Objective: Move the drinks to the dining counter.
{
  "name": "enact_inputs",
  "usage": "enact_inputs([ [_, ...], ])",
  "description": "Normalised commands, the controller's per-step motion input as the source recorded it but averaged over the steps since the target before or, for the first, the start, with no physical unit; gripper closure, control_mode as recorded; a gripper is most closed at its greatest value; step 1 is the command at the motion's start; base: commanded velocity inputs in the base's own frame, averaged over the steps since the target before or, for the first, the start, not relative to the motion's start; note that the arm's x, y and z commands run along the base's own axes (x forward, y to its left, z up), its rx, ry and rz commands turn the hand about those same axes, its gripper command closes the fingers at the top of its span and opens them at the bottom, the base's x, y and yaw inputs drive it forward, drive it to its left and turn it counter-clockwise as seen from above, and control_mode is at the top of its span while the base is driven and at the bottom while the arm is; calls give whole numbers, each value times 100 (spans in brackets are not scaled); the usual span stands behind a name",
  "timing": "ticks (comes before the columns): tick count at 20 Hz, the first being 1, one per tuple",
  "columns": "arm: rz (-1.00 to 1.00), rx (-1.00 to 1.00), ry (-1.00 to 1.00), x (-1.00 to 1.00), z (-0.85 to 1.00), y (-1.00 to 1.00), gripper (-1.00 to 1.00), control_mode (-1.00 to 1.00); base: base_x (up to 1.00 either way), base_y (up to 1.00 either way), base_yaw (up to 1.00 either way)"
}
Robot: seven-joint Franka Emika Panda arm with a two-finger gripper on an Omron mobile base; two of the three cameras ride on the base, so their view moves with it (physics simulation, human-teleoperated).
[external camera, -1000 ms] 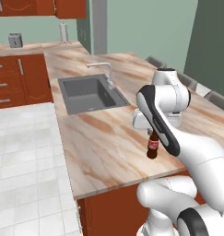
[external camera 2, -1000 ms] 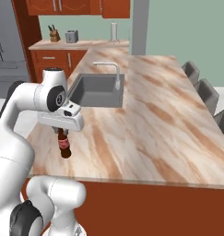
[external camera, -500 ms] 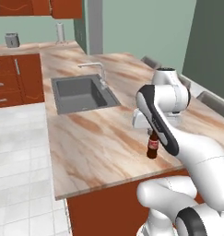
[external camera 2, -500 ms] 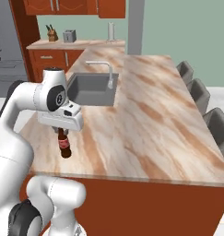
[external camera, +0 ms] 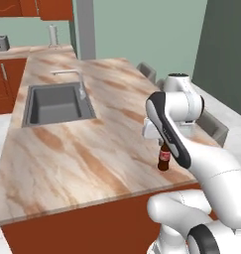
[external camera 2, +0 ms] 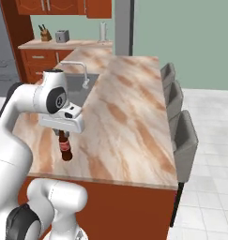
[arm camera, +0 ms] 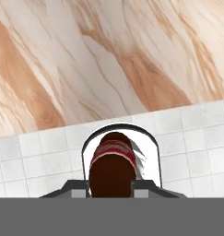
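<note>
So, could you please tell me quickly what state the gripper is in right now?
Gripper: closed on the neck of the dark brown cola bottle with a red label, held upright above the beige-brown veined marble counter.

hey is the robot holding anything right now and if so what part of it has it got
Yes. The tool is shut on the cola bottle, gripping it at the neck near the top, so the bottle hangs upright over the dining counter.

You see the cola bottle (external camera: 163,158), dark brown with a red label, hanging upright by its neck over the near edge of the dining counter (external camera: 77,158), a long beige-brown veined top with a grey sink toward its far left side.
</note>
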Motion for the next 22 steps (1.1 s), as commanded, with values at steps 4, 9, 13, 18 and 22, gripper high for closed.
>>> enact_inputs([
  [4, 0, 0, 0, 0, 0, 0, 100, 100, 9, -88, 11],
  [9, 0, 0, 0, 0, 0, 0, 100, 100, 46, -33, 1],
  [13, 0, 0, 0, 0, 0, 0, 100, 100, 50, -7, 1],
  [18, 1, 0, 0, 9, -3, -1, 100, -100, 46, -3, 5],
  [22, 2, 0, 0, 76, -8, -1, 100, -100, 0, 0, 0],
])
